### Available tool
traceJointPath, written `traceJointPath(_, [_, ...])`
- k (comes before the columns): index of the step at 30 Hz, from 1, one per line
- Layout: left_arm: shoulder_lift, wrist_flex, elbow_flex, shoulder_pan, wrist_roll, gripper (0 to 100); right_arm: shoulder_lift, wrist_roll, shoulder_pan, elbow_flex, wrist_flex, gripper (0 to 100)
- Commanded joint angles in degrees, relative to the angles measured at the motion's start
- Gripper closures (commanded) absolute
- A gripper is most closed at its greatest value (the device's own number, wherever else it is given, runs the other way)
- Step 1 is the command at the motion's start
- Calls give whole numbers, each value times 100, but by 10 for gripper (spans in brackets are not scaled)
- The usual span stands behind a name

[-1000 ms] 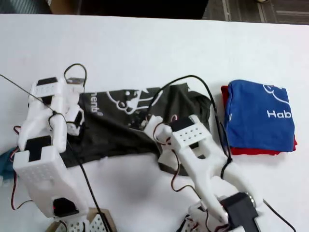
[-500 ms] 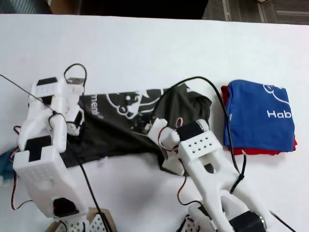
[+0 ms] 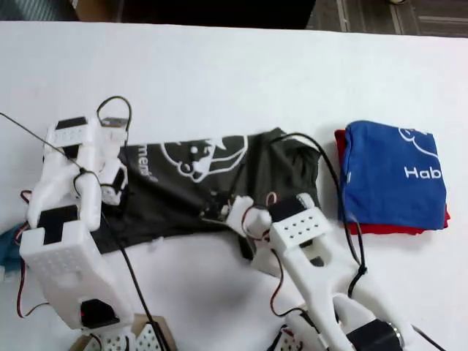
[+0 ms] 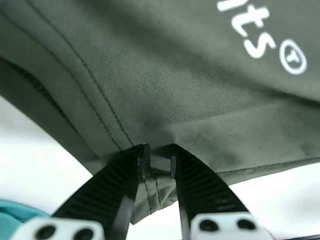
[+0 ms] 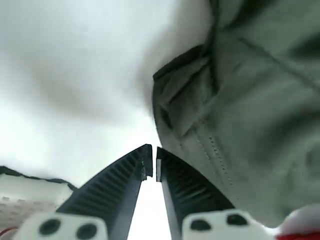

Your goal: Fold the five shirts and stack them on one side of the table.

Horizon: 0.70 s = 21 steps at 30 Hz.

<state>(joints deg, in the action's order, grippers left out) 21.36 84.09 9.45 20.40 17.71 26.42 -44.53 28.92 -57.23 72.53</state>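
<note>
Black shirt (image 3: 190,190) lies across the middle of the white desk (image 3: 219,80), gripped at one end.

The left pincer (image 4: 157,162) is clamped on the shirt's hem, with a fold of stitched fabric pinched between its tips, at the end of the shirt nearest the left arm. The right pincer (image 5: 151,165) sits at the shirt's near edge. Its tips are almost together with only a sliver of gap and nothing in it, and bare desk shows beyond them. A bunched fold of the shirt lies just beside the pincer. The shirt is rumpled, white print facing up. Its far end is near a stack on the right side of the desk, where a folded blue shirt (image 3: 391,175) rests on a folded red shirt (image 3: 387,229). A bit of teal cloth (image 3: 6,245) shows at the desk's left edge.
</note>
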Motion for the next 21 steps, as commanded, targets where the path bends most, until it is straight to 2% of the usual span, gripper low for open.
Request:
traceJointPath(1, [-378,-53,-4,53,-26,899,224,334,22,0,-66,894])
traceJointPath(5, [-378,-53,-4,53,-26,899,180,308,57,0,-75,791])
traceJointPath(9, [-378,-53,-4,53,-26,899,171,-123,13,-132,-92,789])
traceJointPath(21, [-387,-53,-4,53,-26,899,154,-193,-13,-905,-1481,787])
